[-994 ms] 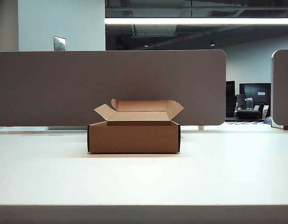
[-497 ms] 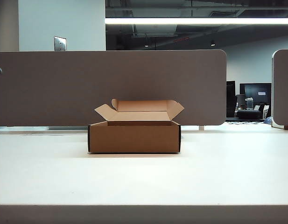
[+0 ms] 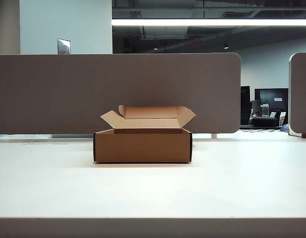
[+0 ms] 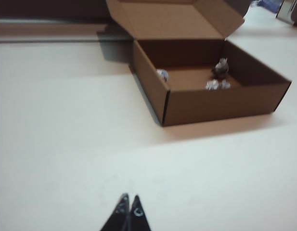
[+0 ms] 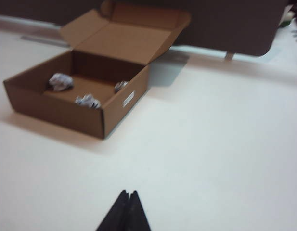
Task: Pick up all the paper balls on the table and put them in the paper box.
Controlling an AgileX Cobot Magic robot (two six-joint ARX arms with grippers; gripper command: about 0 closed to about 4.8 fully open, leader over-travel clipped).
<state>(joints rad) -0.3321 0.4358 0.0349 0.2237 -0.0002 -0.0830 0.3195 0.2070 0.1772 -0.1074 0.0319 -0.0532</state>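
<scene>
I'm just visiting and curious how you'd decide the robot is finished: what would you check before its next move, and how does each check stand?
1. Paper balls inside the paper box: ok, three wads lie on its floor.
2. Table free of stray balls: ok in all views.
3. Left gripper empty: ok, shut on nothing, above bare table short of the box.
4. Right gripper empty: ok, shut, clear of the box.
5. Box flaps open: ok, the lid stands up at the back.
6. Arms clear of the box in the exterior view: ok, only a sliver of one shows, at the left edge.
</scene>
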